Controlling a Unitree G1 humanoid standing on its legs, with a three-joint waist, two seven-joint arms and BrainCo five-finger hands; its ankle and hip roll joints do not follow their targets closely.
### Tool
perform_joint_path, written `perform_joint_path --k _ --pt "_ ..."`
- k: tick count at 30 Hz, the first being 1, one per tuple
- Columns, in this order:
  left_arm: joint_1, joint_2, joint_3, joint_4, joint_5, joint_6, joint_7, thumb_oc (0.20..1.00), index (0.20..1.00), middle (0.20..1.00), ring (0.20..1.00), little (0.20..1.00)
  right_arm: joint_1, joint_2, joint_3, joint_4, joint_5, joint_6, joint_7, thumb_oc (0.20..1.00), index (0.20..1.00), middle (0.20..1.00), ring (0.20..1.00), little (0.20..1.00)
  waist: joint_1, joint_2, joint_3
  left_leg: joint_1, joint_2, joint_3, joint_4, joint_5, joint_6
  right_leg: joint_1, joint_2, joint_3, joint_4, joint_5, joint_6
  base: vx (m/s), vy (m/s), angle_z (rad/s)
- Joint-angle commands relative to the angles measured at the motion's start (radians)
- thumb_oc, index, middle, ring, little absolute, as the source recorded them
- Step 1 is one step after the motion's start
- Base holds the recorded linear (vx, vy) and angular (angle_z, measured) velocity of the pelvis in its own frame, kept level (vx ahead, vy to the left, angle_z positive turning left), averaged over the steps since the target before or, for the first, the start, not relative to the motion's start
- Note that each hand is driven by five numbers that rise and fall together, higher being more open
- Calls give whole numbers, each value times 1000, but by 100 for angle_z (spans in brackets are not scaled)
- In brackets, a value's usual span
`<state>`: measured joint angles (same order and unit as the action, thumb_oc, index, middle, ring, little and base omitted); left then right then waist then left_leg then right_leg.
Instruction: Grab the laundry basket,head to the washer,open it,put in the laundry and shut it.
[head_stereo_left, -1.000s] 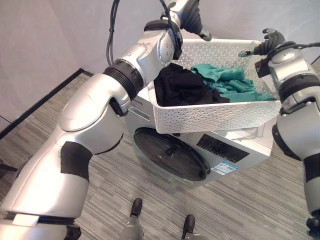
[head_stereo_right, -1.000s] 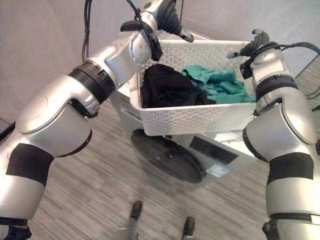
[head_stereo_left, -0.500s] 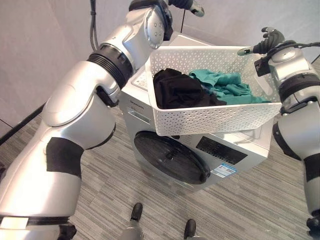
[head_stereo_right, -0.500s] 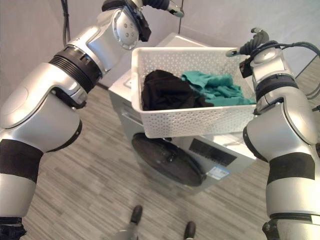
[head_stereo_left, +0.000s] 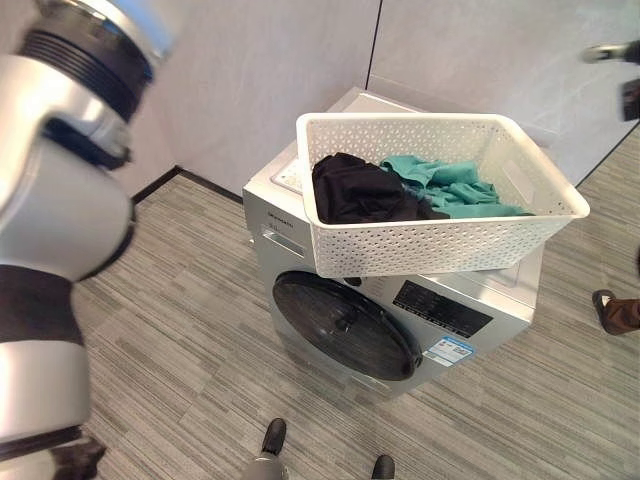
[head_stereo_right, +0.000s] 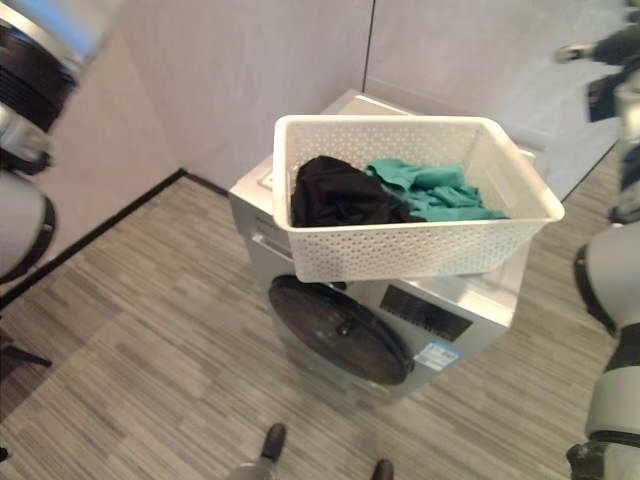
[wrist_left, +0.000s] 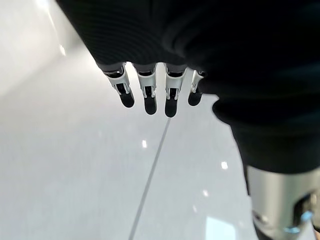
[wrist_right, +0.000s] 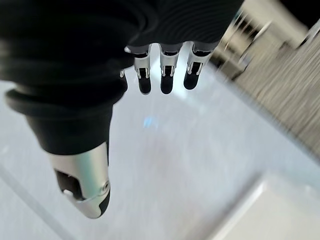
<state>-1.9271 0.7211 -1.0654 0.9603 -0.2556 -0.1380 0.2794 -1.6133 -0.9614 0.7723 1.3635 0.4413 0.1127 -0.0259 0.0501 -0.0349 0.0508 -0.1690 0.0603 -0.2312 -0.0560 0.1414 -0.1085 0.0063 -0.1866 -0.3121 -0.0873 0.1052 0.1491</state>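
In the left eye view, a white perforated laundry basket (head_stereo_left: 440, 215) sits on top of a silver front-loading washer (head_stereo_left: 330, 290), overhanging its front edge. Inside the basket lie a black garment (head_stereo_left: 360, 190) on the robot's left side and teal clothes (head_stereo_left: 450, 185) on the right, touching each other. The washer's round dark door (head_stereo_left: 345, 325) is closed, with a dark control panel (head_stereo_left: 440, 308) beside it. The washer stands on a grey striped floor (head_stereo_left: 180, 340) against a pale wall (head_stereo_left: 270, 70). At the right edge a person's brown shoe (head_stereo_left: 618, 312) rests on the floor.

In the right eye view, the same basket and washer appear, and the right hand (head_stereo_right: 600, 47) shows raised at the upper right, well apart from the basket.

In the left wrist view, the left hand (wrist_left: 150, 97) is raised with fingers (wrist_left: 170, 100) straight and relaxed, thumb apart, holding nothing; beyond them is a pale glossy surface with a thin dark seam.

In the right wrist view, the right hand's fingers (wrist_right: 165, 77) extend straight with the thumb (wrist_right: 82, 185) spread away, empty. Past them lie a pale surface and a strip of striped floor.
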Motion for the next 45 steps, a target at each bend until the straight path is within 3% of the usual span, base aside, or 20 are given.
perform_joint_path --k 1,2,5,8,10,13,16,17,18,19,21,22,23,24,25,27,29,34,41,45 --pt "-109 90 24 14 -77 -77 -12 1000 1000 1000 1000 1000 52 -226 -3 36 35 -55 4 1000 1000 1000 1000 1000 68 41 -83 81 61 71 -31 -81 -9 91 -15 10 1 -103 47 -17 -41 7" --pt "-106 91 25 9 -76 -75 -13 1000 1000 1000 1000 1000 63 -230 -12 31 34 -56 3 1000 1000 1000 1000 1000 69 40 -84 82 62 71 -31 -81 -10 92 -14 10 1 -104 46 -46 -84 13" --pt "26 247 131 -224 -89 -102 -29 1000 1000 1000 1000 1000 399 -395 -267 50 32 -75 15 1000 1000 1000 1000 1000 115 43 -81 79 84 37 -29 -66 -18 114 11 -18 0 -126 29 -90 -118 22" --pt "96 259 175 -280 -80 -107 -30 1000 1000 1000 1000 1000 523 -397 -374 46 43 -84 13 1000 1000 1000 1000 1000 127 40 -75 75 93 27 -25 -60 -22 119 20 -23 0 -131 22 -43 -63 21" --pt "236 326 255 -432 -75 -128 -48 1000 1000 1000 1000 1000 676 -424 -524 13 73 -107 1 1000 1000 1000 1000 1000 135 35 -65 69 105 10 -21 -55 -27 122 32 -26 0 -139 10 -55 -82 6" --pt "351 360 315 -579 -64 -139 -66 1000 1000 1000 1000 1000 762 -433 -608 0 57 -115 -15 1000 1000 1000 1000 1000 167 20 -65 61 111 -6 -20 -51 -31 124 40 -36 0 -146 4 -36 -59 19" --pt "633 512 471 -838 -45 -159 -130 1000 1000 1000 1000 1000 948 -428 -770 -17 47 -136 -28 1000 1000 1000 1000 1000 190 14 -53 43 116 -29 -12 -44 -38 125 51 -53 0 -154 -7 -25 -59 16" --pt "831 564 605 -949 -54 -156 -169 1000 1000 1000 1000 1000 1101 -415 -908 -64 45 -150 -41 1000 1000 1000 1000 1000 198 12 -55 38 116 -40 -7 -46 -40 130 55 -60 0 -158 -11 11 -71 7" --pt "947 611 657 -989 -64 -163 -195 1000 1000 1000 1000 1000 1175 -394 -975 -62 50 -160 -48 1000 1000 1000 1000 1000 211 4 -50 39 121 -46 -6 -52 -43 135 61 -62 0 -166 -15 34 -66 16" --pt "1278 664 839 -1096 -127 -174 -274 1000 1000 1000 1000 1000 1383 -319 -1140 -106 36 -175 -60 1000 1000 1000 1000 1000 250 -12 -46 37 122 -60 -1 -54 -43 142 66 -71 0 -170 -21 15 -30 22" --pt "1548 641 1025 -1166 -167 -170 -318 1000 1000 1000 1000 1000 1511 -262 -1232 -150 23 -180 -63 1000 1000 1000 1000 1000 276 0 -46 33 120 -64 1 -54 -41 140 66 -75 0 -170 -23 8 -3 27" --pt "1801 609 1205 -1240 -187 -169 -355 1000 1000 1000 1000 1000 1608 -195 -1294 -195 20 -185 -61 1000 1000 1000 1000 1000 290 14 -46 32 119 -65 3 -50 -38 139 65 -76 0 -166 -24 12 -4 22" --pt "1851 600 1254 -1260 -188 -165 -358 1000 1000 1000 1000 1000 1607 -197 -1291 -204 19 -183 -60 1000 1000 1000 1000 1000 283 19 -47 31 118 -65 3 -49 -37 137 64 -76 0 -165 -24 24 -8 11" --pt "2287 494 1488 -1351 -242 -130 -431 1000 1000 1000 1000 1000 1708 -7 -1298 -227 26 -196 -54 1000 1000 1000 1000 1000 288 46 -39 37 125 -71 1 -56 -33 142 71 -80 0 -172 -33 0 0 0" --pt "2321 490 1520 -1365 -246 -127 -434 1000 1000 1000 1000 1000 1707 -2 -1290 -233 25 -196 -55 1000 1000 1000 1000 1000 280 43 -42 34 123 -72 2 -51 -32 139 69 -81 0 -166 -32 38 -20 0" --pt "2546 398 1554 -1371 -314 -62 -508 1000 1000 1000 1000 1000 1758 201 -1240 -255 31 -190 -41 1000 1000 1000 1000 1000 262 42 -37 31 119 -79 4 -53 -25 140 71 -81 0 -166 -37 32 -7 22" --pt "2608 356 1505 -1327 -332 -26 -533 1000 1000 1000 1000 1000 1784 279 -1208 -258 17 -175 -31 1000 1000 1000 1000 1000 253 37 -37 35 122 -78 2 -60 -22 142 73 -76 0 -172 -41 43 -13 48" --pt "2529 343 1305 -1154 -273 9 -511 1000 1000 1000 1000 1000 1657 388 -994 -156 -16 -136 -4 1000 1000 1000 1000 1000 259 29 -29 39 116 -77 -4 -58 -21 142 69 -75 0 -171 -44 15 3 2" --pt "2415 313 1307 -1186 -250 -15 -429 1000 1000 1000 1000 1000 1532 483 -829 -91 -25 -125 12 1000 1000 1000 1000 1000 287 27 -17 35 106 -89 -7 -54 -22 142 70 -87 0 -175 -47 1 1 2" --pt "2333 275 1358 -1229 -219 -61 -357 1000 1000 1000 1000 1000 1474 533 -728 -218 -68 -125 7 1000 1000 1000 1000 1000 308 21 -17 31 100 -97 -8 -55 -27 144 72 -92 0 -182 -53 0 0 0"
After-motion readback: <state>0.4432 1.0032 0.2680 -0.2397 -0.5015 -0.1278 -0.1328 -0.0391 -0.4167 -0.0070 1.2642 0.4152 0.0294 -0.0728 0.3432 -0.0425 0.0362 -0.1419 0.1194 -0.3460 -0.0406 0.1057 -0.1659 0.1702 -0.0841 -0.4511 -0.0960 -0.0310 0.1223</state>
